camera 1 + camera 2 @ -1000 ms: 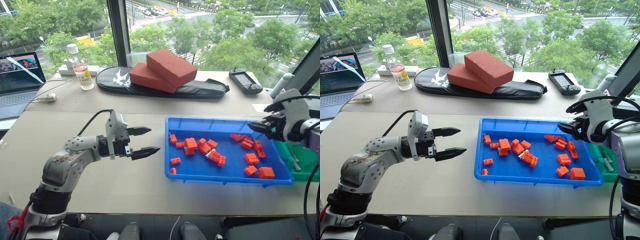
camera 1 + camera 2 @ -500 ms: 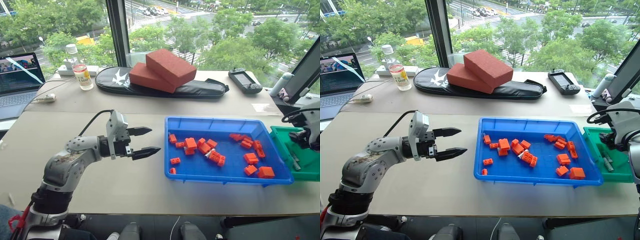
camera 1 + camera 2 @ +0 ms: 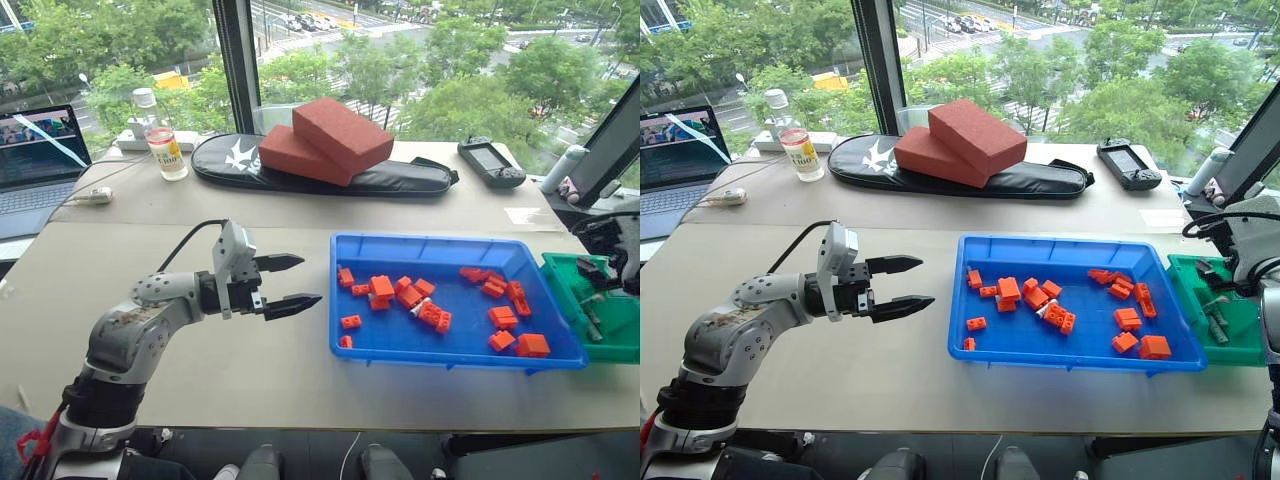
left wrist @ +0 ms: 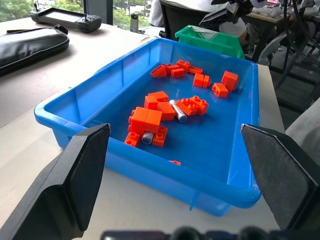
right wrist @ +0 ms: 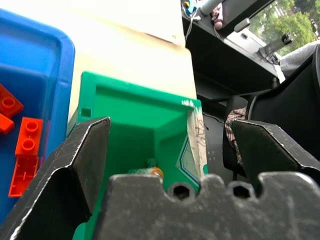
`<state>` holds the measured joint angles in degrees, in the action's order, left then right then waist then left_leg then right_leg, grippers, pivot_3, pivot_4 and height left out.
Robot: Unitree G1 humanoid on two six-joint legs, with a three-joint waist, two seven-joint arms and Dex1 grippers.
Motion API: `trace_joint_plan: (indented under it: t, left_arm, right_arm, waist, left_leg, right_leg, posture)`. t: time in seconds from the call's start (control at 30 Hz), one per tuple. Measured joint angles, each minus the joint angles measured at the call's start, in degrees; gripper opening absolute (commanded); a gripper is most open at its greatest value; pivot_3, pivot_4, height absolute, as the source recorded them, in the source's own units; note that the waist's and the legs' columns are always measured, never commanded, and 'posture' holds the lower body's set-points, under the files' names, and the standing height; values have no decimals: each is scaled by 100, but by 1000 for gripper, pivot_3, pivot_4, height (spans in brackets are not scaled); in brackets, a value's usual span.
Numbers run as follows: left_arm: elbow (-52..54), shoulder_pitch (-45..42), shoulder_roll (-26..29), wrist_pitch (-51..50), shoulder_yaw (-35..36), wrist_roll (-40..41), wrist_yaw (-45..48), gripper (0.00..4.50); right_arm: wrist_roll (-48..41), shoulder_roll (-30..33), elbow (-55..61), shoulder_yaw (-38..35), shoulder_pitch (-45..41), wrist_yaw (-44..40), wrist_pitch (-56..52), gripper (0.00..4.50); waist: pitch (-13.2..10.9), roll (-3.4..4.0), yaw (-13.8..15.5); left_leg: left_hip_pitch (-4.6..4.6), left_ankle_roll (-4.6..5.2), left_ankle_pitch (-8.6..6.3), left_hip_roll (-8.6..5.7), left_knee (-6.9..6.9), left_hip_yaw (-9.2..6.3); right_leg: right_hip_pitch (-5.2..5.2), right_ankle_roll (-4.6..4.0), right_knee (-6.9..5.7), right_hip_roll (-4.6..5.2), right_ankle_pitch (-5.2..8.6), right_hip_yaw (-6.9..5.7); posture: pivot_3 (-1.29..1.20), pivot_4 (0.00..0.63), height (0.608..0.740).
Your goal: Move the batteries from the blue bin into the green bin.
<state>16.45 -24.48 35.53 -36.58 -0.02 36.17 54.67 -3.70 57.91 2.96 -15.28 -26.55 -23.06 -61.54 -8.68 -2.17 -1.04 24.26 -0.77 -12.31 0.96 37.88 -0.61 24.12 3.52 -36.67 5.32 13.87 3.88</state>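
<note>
My right gripper (image 5: 165, 150) hangs spread and empty over the teal-green plastic bin (image 5: 135, 115). My left gripper (image 4: 170, 165), also spread, faces the bright blue plastic tray (image 4: 220, 185) — the slim silvery batteries (image 4: 177, 110) lie straight ahead among the bricks, probably angled across my jaws.

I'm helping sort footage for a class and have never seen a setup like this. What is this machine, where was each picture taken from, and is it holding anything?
It is a two-armed robot at a table. Two pictures come from cameras on its head, looking down; the other two come from cameras on its wrists, looking along each arm's black fingers.

On the table sits a blue bin holding orange toy bricks and a few small silvery batteries. Beside it stands a smaller green bin with a battery already inside.

The left tool hangs open beside the blue bin, holding nothing. The right tool is open above the green bin, also empty. Behind are a laptop, a bottle and two red blocks.
</note>
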Motion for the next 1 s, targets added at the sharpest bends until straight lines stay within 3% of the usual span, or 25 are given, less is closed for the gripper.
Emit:
trace_joint_plan:
  t: [0.1,0.2,0.37,0.67,1.0]
  left_arm:
    - [-7,-2,-2,0,-2,-2,0,4500]
    - [-8,-9,-7,0,-11,-2,-1,4500]
    - [-14,-23,2,-1,-16,-2,7,4500]
    - [36,27,167,-6,-26,2,234,4500]
    - [63,85,215,-5,-70,-2,351,4500]
  right_arm:
    - [-255,-267,164,-144,-344,-115,20,4444]
    - [-1025,-515,842,-192,-407,-768,-46,4444]
    - [-2339,-190,2530,451,850,-2254,-409,4444]
    - [-2227,-14,2206,1076,919,-2297,-153,4444]
    - [-1922,-331,1533,2010,449,-2194,103,4444]
  waist:
    - [0,0,-25]
    - [0,0,-41]
    - [0,-1,48]
    - [0,0,-37]
    - [0,-1,3]
  left_leg:
    - [-1,0,0,3,0,1]
    - [0,0,0,4,-1,-8]
    - [9,4,-2,-6,4,-23]
    - [1,4,-2,-1,6,-15]
    - [3,4,-2,-3,6,-14]
  right_leg:
    - [1,0,0,-2,0,1]
    - [0,0,-2,-5,0,-1]
    - [-19,7,-1,4,-1,-11]
    - [-6,2,-2,-3,5,-2]
    - [-6,2,-2,-1,5,-1]
  posture:
    - [0,150,740]
    - [0,150,740]
    - [0,150,740]
    - [0,150,740]
    - [0,150,740]
